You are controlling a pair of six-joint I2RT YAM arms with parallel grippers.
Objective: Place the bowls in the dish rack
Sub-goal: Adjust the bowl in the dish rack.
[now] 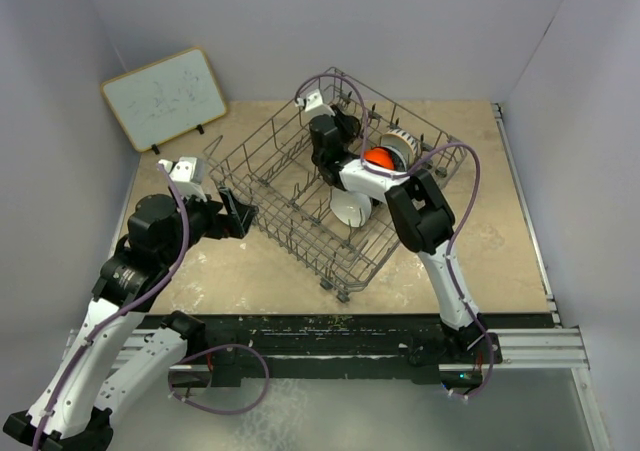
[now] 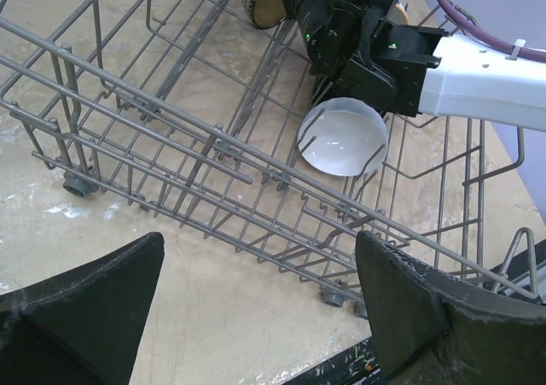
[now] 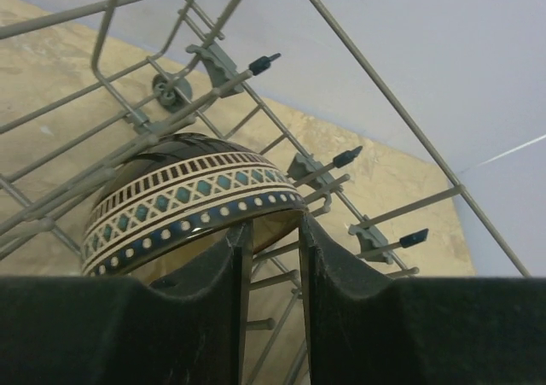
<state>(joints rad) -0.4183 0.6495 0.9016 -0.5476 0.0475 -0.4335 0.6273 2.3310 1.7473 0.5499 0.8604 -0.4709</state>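
The dish rack [image 1: 285,181] stands skewed on the table. A white bowl [image 1: 350,209] sits on edge among its tines, also seen in the left wrist view [image 2: 343,136]. An orange-red bowl [image 1: 378,158] and a blue-and-white patterned bowl [image 1: 402,143] stand at the rack's far right side. My right gripper [image 3: 275,224] reaches into the rack. Its fingers are slightly apart, and the patterned bowl's [image 3: 183,199] rim lies just past their tips. My left gripper [image 2: 258,240] hovers wide open and empty outside the rack's left side [image 2: 171,137].
A white board [image 1: 165,96] leans against the back left wall. The right forearm [image 1: 375,176] crosses over the rack's middle. Rack wheels [image 2: 75,183] rest on the beige tabletop. The table's dark front edge [image 1: 340,323] lies just behind the arm bases.
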